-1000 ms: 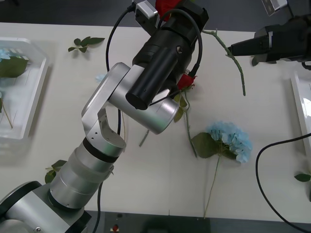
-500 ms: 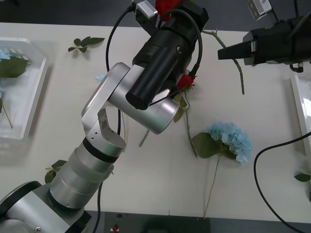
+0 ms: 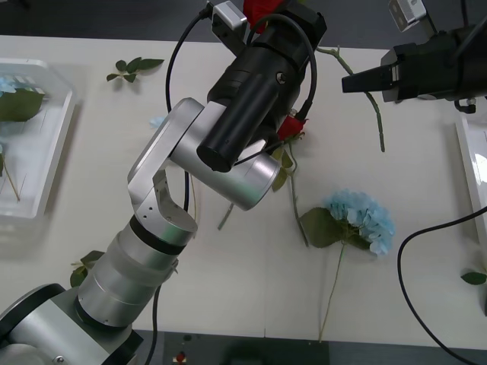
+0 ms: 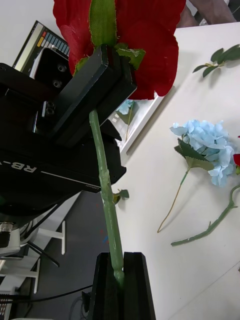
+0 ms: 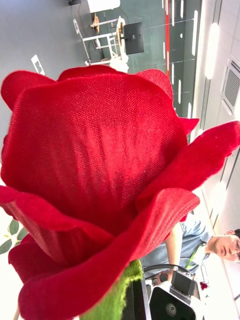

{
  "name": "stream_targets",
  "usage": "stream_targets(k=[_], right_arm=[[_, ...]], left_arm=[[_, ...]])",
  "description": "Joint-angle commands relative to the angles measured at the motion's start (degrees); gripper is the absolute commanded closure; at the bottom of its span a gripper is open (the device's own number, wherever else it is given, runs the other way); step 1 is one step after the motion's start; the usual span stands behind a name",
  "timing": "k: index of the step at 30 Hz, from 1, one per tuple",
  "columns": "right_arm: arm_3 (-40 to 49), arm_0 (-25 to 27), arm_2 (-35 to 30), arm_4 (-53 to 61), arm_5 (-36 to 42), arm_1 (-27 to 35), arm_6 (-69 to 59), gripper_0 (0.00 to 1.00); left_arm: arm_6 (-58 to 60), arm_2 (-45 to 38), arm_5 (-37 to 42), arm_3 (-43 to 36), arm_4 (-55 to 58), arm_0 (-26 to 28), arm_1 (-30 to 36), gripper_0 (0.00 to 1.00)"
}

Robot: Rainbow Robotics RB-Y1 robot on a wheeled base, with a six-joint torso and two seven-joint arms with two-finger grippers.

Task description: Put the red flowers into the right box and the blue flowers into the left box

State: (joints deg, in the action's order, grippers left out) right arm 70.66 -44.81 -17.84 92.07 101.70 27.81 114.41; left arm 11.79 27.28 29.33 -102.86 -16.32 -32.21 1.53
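Holding one red rose [image 4: 145,40] between both grippers, left gripper [image 4: 100,85] under the bloom, right gripper [image 4: 120,280] on the stem, we risk bending it if they diverge.

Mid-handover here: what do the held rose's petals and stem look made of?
The rose petals look like woven fabric, matte, with a fine cloth weave and frayed edges. Its stem looks like moulded green plastic, slightly glossy with knobbly ridges, probably stiff. The right gripper is clamped on the stem's middle; the left gripper holds it just under the bloom.
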Motion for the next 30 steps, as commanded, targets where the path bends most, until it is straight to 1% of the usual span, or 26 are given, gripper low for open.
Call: stream_targets(k=[1,3,4,5,13,20,26,27,30], right_arm=[[1.58,-1.95,-1.14,-0.05,-0.01,-1.0,-1.91,1.0],[1.58,-2.04,-1.23,-0.05,-0.01,-1.0,-1.91,1.0],[1.58,-2.04,-1.32,-0.05,-0.01,-1.0,-1.99,1.0],[1.67,-2.04,-1.32,-0.05,0.07,-1.0,-1.99,1.0],[1.58,-1.95,-1.49,-0.05,0.07,-0.21,-2.08,1.0],[1.58,-1.95,-2.11,-0.58,0.6,2.6,-2.7,1.0],[1.67,-1.95,-6.06,-4.36,3.41,6.03,-3.14,1.0],[1.58,-1.95,-6.5,-4.88,3.94,6.73,-3.22,1.0],[1.67,-1.86,-7.56,-6.82,5.0,9.28,-3.4,1.0]], left_arm=[[0.34,-0.21,-0.5,-1.56,0.15,-2.42,-0.39,0.42],[0.34,-0.21,-0.5,-1.56,0.15,-2.42,-0.39,0.2],[0.34,-0.21,-0.5,-1.56,0.15,-2.42,-0.39,0.05],[0.34,-0.21,-0.5,-1.56,0.15,-2.42,-0.39,0.0],[0.34,-0.21,-0.5,-1.56,0.15,-2.42,-0.39,0.0],[0.34,-0.21,-0.5,-1.56,0.15,-2.42,-0.39,0.0],[0.34,-0.21,-0.5,-1.56,0.15,-2.42,-0.39,0.0],[0.34,-1.08,-0.5,-1.21,-0.2,-1.63,0.14,0.0],[0.25,-2.23,-0.5,-2.26,-0.38,-1.54,1.37,0.0]])
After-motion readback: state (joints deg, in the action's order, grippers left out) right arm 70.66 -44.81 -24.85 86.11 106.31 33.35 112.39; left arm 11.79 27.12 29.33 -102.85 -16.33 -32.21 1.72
